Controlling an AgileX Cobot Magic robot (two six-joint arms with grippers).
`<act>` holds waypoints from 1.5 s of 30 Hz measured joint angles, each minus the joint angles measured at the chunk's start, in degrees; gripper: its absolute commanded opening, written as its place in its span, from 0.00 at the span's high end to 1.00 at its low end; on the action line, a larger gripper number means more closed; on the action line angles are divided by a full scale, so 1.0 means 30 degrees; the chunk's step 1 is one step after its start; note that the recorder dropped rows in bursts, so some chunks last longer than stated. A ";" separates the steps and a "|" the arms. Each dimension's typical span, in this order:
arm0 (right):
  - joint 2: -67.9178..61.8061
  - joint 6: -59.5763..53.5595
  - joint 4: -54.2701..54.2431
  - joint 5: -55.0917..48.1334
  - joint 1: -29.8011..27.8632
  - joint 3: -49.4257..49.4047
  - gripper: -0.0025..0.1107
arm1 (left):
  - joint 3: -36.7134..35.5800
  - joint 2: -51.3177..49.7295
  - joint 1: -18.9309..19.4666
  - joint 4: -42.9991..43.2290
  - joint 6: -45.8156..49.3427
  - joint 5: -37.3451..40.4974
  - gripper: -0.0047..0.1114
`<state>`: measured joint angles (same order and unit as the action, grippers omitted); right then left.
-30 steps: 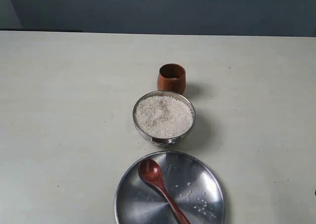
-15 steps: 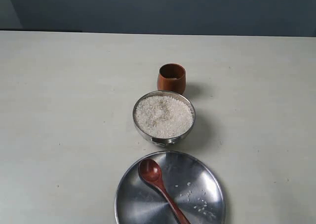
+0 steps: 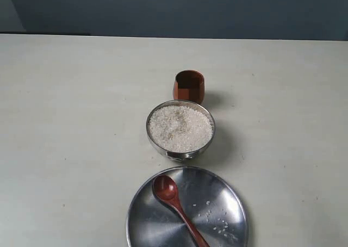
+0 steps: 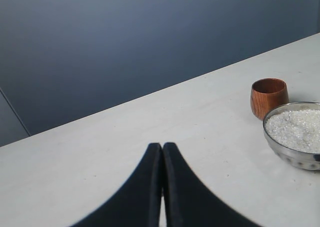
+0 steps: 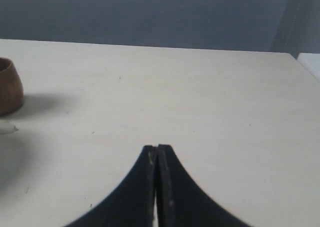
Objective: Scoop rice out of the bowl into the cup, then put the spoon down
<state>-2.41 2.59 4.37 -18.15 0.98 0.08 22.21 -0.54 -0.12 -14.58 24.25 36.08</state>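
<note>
A steel bowl [image 3: 209,128] heaped with white rice [image 3: 180,128] stands mid-table, and the wooden cup [image 3: 189,86] stands right behind it, touching or nearly so. The wooden spoon [image 3: 173,201] lies on a flat steel plate [image 3: 228,201] in front of the bowl, handle running off the bottom edge. Neither gripper shows in the exterior view. In the left wrist view my left gripper [image 4: 162,146] is shut and empty above bare table, well apart from the cup [image 4: 269,96] and bowl [image 4: 285,151]. My right gripper [image 5: 157,147] is shut and empty, the cup [image 5: 9,93] at that view's edge.
A few loose rice grains [image 3: 220,227] lie on the plate. The pale table [image 3: 70,122] stretches wide on both sides of the dishes, ending at a dark blue wall [image 3: 174,10] behind.
</note>
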 measured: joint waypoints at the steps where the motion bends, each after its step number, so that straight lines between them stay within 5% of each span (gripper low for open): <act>1: 0.0220 0.0099 -0.0044 -0.0095 -0.0197 0.0000 0.98 | 0.0000 0.0000 0.0000 0.0000 0.0000 0.0000 0.95; 10: 0.0688 0.0446 -0.0505 -0.0877 -0.1752 0.0000 0.98 | 0.0000 0.0000 0.0000 0.0000 0.0000 0.0000 0.95; 45: 0.0688 -0.1591 -0.1672 -0.0877 -0.1752 0.0000 0.98 | 0.0000 0.0000 0.0000 0.0000 0.0000 0.0000 0.95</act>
<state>-0.34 -2.18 -0.64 -20.78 -4.28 0.08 22.21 -0.54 -0.12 -14.58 24.25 36.08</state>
